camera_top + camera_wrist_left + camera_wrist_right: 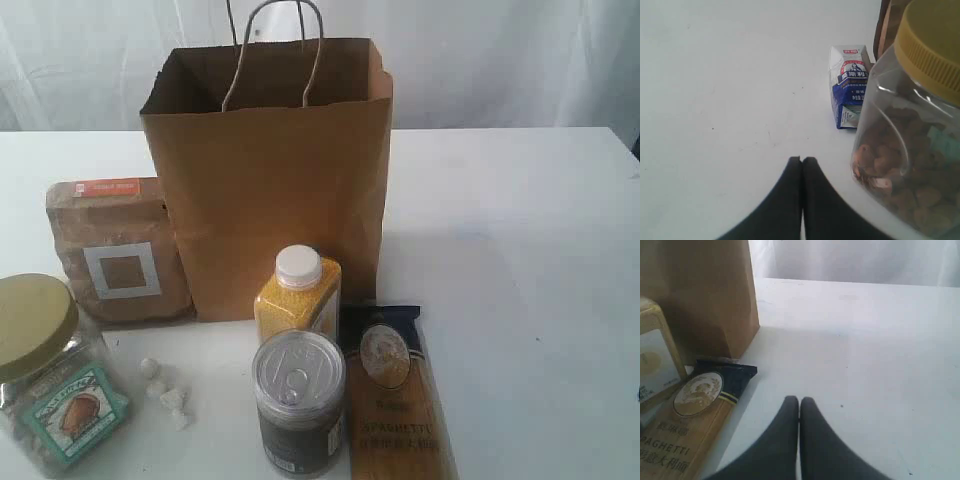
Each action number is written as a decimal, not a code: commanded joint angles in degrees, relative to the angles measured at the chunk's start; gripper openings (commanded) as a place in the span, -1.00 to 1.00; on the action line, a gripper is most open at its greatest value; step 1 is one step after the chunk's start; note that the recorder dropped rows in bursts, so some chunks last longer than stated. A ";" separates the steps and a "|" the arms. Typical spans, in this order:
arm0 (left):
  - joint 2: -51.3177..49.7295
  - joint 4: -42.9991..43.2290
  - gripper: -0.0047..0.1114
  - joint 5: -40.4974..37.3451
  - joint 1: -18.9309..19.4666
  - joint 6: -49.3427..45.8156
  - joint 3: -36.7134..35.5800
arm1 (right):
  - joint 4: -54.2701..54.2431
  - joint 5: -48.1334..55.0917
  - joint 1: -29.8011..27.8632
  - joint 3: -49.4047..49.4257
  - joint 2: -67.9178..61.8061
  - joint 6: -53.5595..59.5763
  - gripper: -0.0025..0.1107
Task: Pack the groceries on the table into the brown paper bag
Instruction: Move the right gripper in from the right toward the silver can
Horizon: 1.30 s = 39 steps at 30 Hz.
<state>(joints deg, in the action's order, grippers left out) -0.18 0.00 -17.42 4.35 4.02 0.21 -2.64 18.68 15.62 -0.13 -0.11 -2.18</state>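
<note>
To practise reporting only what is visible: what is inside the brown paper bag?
In the brown paper bag, only the bare inner back wall shows through the open top. Its front wall hides the rest, so anything at the bottom cannot be seen.

Smooth black tapered fingers (785,200)

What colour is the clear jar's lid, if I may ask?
The lid is gold, best seen in the exterior view.

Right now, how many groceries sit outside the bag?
6: brown pouch left of the paper bag; gold-lidded jar, yellow bottle, pull-tab can and spaghetti packet in front; small carton near the jar. The bag's inside is hidden.
</note>
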 commanded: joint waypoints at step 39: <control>0.18 -0.32 -0.92 -0.11 -2.33 0.03 -0.21 | 80.53 25.71 -0.19 -26.50 -20.75 -42.34 -0.96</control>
<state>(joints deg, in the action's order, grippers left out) -0.18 0.00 -17.42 2.13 4.02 0.21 73.39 17.51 15.62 -27.93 -14.32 -42.56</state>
